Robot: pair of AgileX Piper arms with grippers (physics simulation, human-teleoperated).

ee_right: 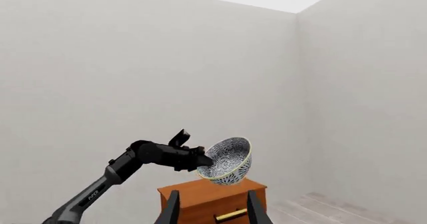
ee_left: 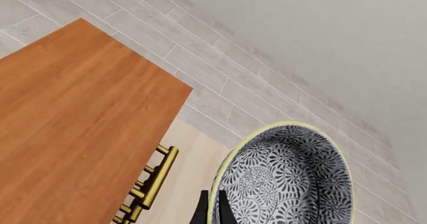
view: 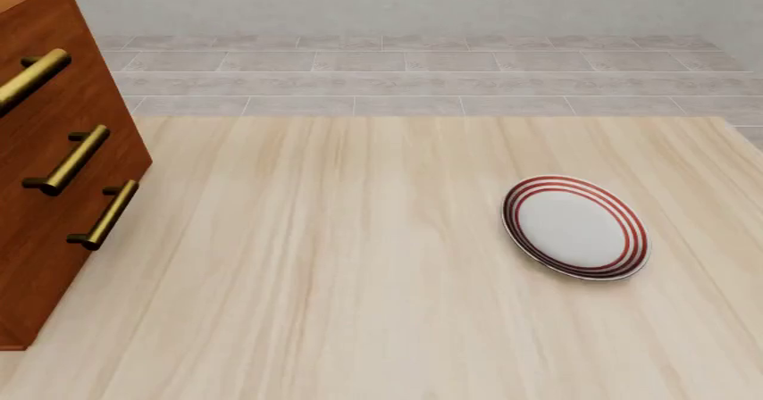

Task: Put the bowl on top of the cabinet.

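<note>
Red-ringed white plate (view: 577,228) on pale wooden table (view: 334,284), cabinet (view: 54,159) at left edge

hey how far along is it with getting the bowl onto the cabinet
Done: the bowl is picked up; the left gripper pinches its rim and holds it tilted in the air above the cabinet. In hand: carrying it over the cabinet top. Left: lower it, set it upright on the top, release. The right gripper is open and holds nothing.
</note>
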